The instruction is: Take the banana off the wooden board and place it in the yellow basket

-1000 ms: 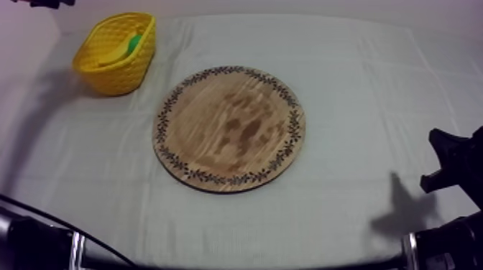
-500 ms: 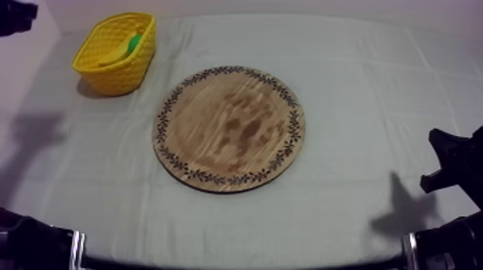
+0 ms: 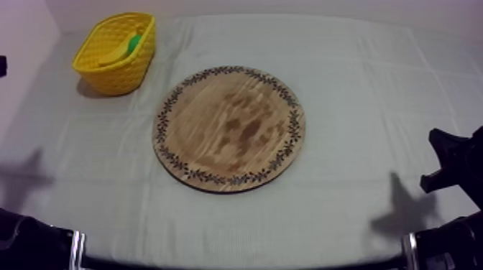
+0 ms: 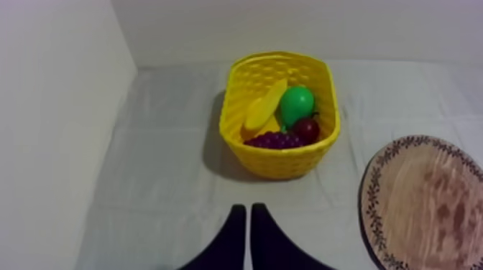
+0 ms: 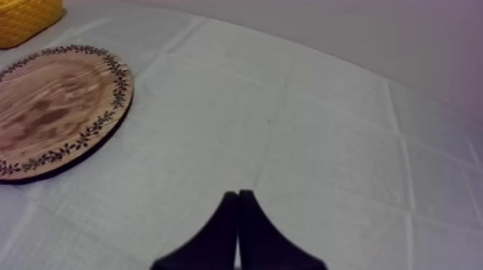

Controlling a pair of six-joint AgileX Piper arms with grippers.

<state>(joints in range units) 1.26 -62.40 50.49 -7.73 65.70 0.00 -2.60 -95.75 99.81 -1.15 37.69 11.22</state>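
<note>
Grey-white cloth (image 3: 359,86) covers the table, and over it both the left gripper (image 4: 246,210) and the right gripper (image 5: 237,195) have their fingers pressed together on nothing. Straight ahead of the left gripper stands the yellow basket (image 4: 280,164), and the banana (image 4: 262,108) lies inside it, leaning toward the far rim beside the pear (image 4: 296,104), the grapes (image 4: 274,140) and the small red fruit (image 4: 307,129), while the wooden board (image 4: 424,205) off to the side is bare, so I judge the task done. The banana seems a light, stiff, rather smooth plastic toy; a hold across its narrow middle would be safest.
</note>
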